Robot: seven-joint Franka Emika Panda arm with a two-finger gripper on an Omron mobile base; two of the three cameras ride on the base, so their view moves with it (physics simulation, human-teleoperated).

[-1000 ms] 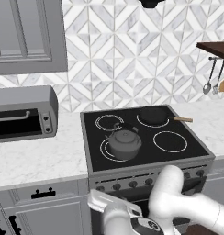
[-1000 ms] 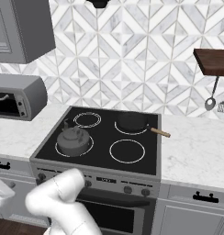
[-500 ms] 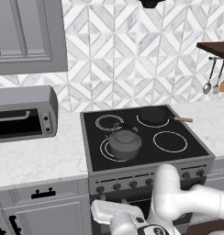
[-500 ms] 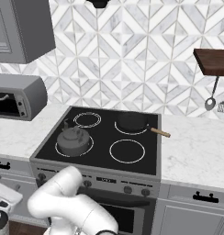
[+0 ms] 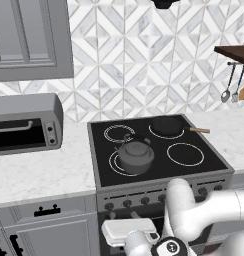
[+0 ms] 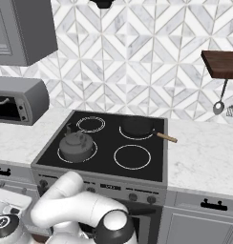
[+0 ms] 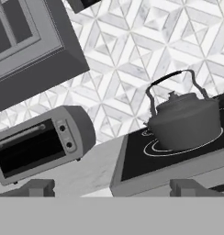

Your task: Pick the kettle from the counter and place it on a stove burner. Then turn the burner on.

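On near-left burner (image 5: 125, 164) of cooktop: kettle (image 5: 135, 155) upright, placement done. Gripper (image 7: 111, 187) low before stove front, jaws wide apart, empty. Remaining: turn burner knob on.

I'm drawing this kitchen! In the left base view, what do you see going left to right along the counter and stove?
Toaster oven → kettle → frying pan → hanging utensils.
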